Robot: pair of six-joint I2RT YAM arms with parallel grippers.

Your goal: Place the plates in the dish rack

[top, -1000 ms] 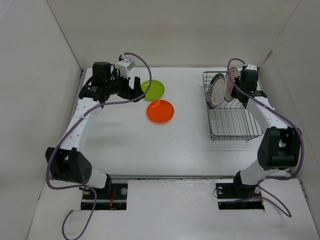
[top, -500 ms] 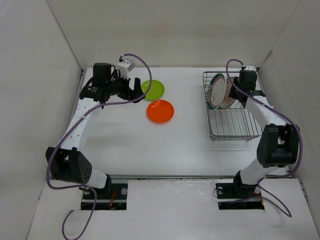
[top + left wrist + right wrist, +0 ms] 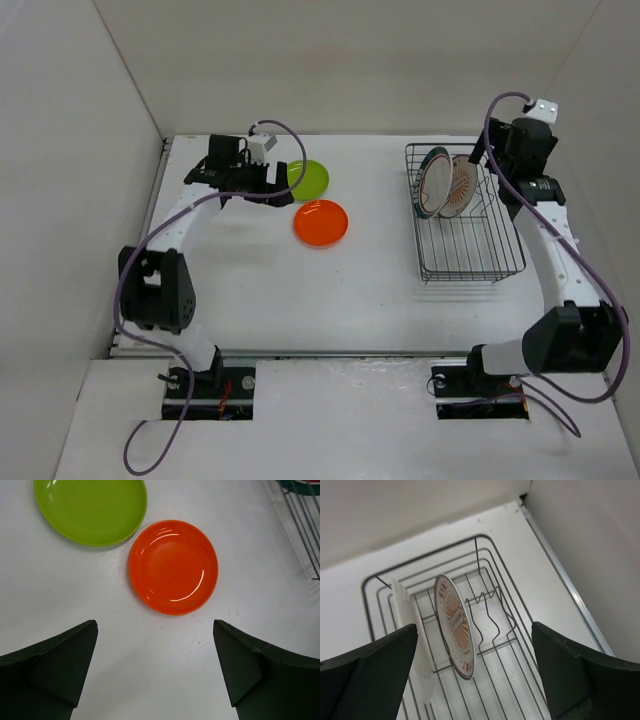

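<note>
Orange plate [image 3: 174, 567]: flat on the table [image 3: 260, 290], mid-frame in the left wrist view. It looks glossy, stiff and shallow, likely light and slick, so pinch the rim with one finger worked under the edge.
Green plate [image 3: 91, 507]: upper left, just beside the orange one. Expect the same handling, and it could chip if dropped.
Left tool [image 3: 155, 655]: spread wide to the left of the orange plate, empty.
Rack [image 3: 470, 250]: right side of the top view. The teal-rimmed plate [image 3: 432, 182] and the patterned plate [image 3: 454, 625] stand on edge at its upper end.
Right tool [image 3: 475, 660]: spread, empty, above the rack.

Two plates [image 3: 457, 190] in the dish rack [image 3: 470, 255] (others [image 3: 320, 222] left).
</note>
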